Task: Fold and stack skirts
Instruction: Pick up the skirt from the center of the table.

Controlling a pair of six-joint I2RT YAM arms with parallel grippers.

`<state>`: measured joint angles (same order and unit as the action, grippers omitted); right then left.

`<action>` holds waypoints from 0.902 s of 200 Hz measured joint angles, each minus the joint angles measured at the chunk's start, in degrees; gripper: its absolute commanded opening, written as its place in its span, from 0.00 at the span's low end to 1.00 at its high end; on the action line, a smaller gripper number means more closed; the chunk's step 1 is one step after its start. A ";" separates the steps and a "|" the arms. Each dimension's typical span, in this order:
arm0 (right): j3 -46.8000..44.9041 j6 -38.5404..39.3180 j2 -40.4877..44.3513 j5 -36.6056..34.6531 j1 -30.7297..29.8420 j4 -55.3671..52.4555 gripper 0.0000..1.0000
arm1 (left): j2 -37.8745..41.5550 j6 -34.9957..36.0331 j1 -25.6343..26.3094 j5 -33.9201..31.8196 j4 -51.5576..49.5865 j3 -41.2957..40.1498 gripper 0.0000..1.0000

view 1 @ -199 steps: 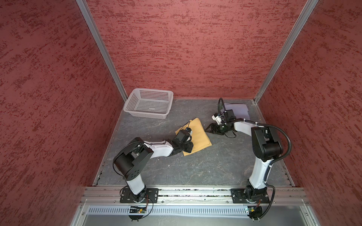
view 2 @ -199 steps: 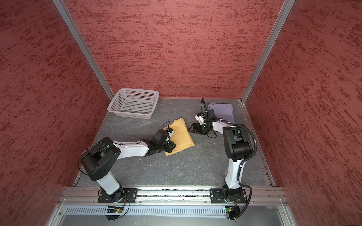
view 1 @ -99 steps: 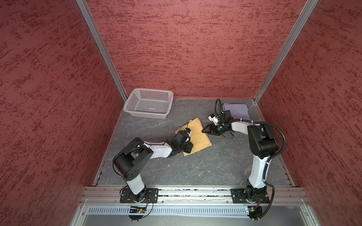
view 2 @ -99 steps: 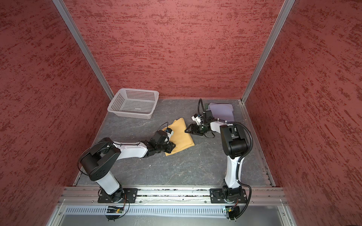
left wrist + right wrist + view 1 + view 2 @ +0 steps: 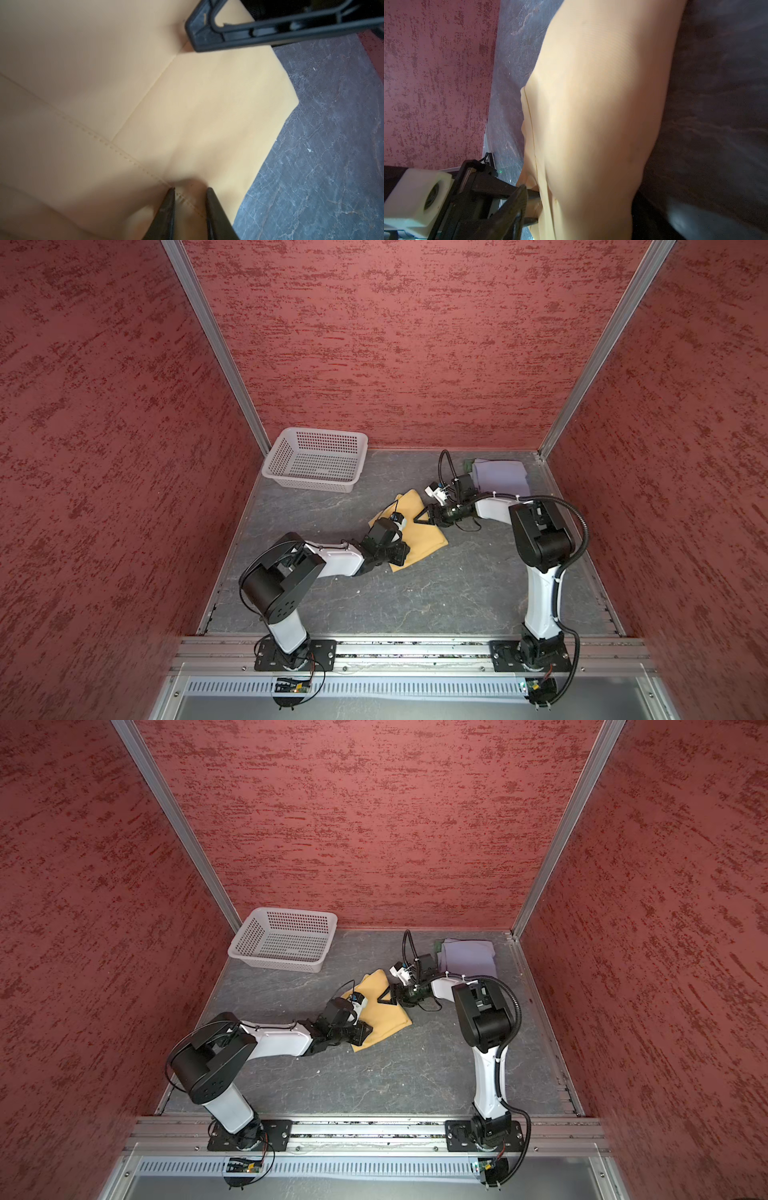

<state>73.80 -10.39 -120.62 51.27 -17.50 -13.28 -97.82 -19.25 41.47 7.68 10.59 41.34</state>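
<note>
Floor: we look down on a dark grey, stone-veined floor [image 5: 415, 605] closed in by rough red plaster walls [image 5: 374, 344].
Left arm's tool: we see the left gripper [image 5: 190, 190] with its jaws standing narrow. They nip the mustard yellow cloth skirt [image 5: 422, 539] at a stitched seam, on the side nearer the arms' bases.
Right arm's tool: we see the right gripper [image 5: 423, 515] with its jaws spread in a wide V over the right edge of that skirt. One fingertip [image 5: 199, 35] presses on the cloth, and we cannot tell whether any cloth is caught.
Skirt in hand: it lies folded and mostly flat mid-floor, between the two arms.
Other skirts: the pale lavender-grey cloth skirt [image 5: 500, 477] lies folded in the far right corner. It rests on the dark green cloth skirt [image 5: 468, 466], of which we see only an edge.
Basket: the white perforated plastic basket [image 5: 291, 472] stands in the far left corner, well apart from the cloth.
</note>
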 measured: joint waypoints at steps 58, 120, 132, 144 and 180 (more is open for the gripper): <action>0.28 -1.31 -1.68 -0.11 -0.85 1.09 0.32 | 0.00 0.00 -0.35 0.48 0.52 -0.28 0.27; 1.05 -1.36 -2.82 -0.04 -1.49 -0.35 0.00 | 0.00 -0.02 -0.50 1.25 1.11 -0.55 0.27; 1.27 -1.22 -2.71 -0.57 -1.57 -0.85 0.00 | 0.02 -0.02 -0.57 1.27 1.20 -0.55 0.27; 1.51 -1.01 -2.23 -1.99 -1.77 -1.88 0.00 | 0.22 -0.02 -0.61 1.27 1.16 -0.55 0.28; 3.67 1.27 1.64 -10.03 -2.73 -8.52 0.00 | 3.74 0.00 -1.38 1.27 -1.86 -1.46 0.30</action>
<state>77.47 -9.13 -118.98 41.23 -20.23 -21.80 -94.08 -19.25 40.10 8.95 8.73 39.88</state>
